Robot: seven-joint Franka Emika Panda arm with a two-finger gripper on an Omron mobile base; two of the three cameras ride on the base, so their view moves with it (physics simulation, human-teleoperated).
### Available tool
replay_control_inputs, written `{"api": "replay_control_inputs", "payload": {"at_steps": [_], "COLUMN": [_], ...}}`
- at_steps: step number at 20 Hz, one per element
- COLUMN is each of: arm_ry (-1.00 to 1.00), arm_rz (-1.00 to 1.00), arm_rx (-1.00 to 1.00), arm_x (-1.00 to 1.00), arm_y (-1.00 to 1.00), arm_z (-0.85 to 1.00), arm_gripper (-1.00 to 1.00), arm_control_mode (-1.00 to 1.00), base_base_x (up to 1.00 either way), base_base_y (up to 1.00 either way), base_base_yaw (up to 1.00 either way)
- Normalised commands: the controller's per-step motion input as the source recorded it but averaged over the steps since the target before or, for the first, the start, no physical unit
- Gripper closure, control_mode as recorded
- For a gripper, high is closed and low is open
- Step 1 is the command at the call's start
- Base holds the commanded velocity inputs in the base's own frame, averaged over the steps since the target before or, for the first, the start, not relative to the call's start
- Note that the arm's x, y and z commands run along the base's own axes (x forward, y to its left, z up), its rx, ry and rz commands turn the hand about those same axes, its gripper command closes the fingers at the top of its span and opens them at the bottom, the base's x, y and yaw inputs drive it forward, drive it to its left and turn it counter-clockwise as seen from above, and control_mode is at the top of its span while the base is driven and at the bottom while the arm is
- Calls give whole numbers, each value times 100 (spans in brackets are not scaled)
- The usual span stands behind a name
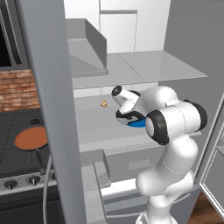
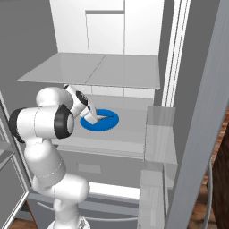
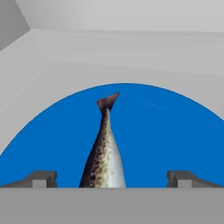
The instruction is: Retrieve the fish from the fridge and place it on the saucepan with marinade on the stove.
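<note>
Two dark fingertips (image 3: 41, 178) stand wide apart at the bottom of the hand view, and the fish (image 3: 104, 155) runs straight up between them, touching neither: the gripper (image 3: 111, 179) is open and holds nothing. The fish lies on the blue plate (image 3: 175, 131), speckled brown on its left flank, silver on its right, tail fin pointing to 12 o'clock. Plate fills most of the lower picture, with the white fridge (image 3: 65, 48) wall and shelf behind it.

From the right base view, the gripper (image 2: 92, 115) is down over the plate (image 2: 107, 121), at about 9 o'clock on the blue disc, with the arm reaching in from the left. The plate sits on a middle shelf of the fridge (image 2: 134, 85), with a glass shelf above it. Too small here to make out the fish itself.

In the left base view, the arm's white bulk covers most of the plate (image 1: 139, 124); just a blue sliver shows under the wrist. A tiny yellow lump (image 1: 103, 103) sits on the same shelf, toward 10 o'clock from the plate and apart from it. The open fridge (image 1: 131, 65) door edge cuts down the left. Beyond it, at 9 o'clock, the stove (image 1: 13, 151) carries the saucepan (image 1: 39, 154), marinade (image 1: 30, 138) a flat reddish-brown disc, handle pointing toward the knobs (image 1: 22, 181).
</note>
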Motion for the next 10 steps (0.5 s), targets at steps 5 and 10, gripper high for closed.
{"api": "replay_control_inputs", "payload": {"at_steps": [5, 10], "arm_ry": [0, 0], "arm_rz": [0, 0], "arm_rx": [0, 0], "arm_x": [0, 0], "arm_y": [0, 0], "arm_z": [0, 0], "arm_gripper": [-100, -100], "arm_control_mode": [-100, -100], "base_base_x": [0, 0], "base_base_y": [0, 0], "base_base_yaw": [0, 0]}}
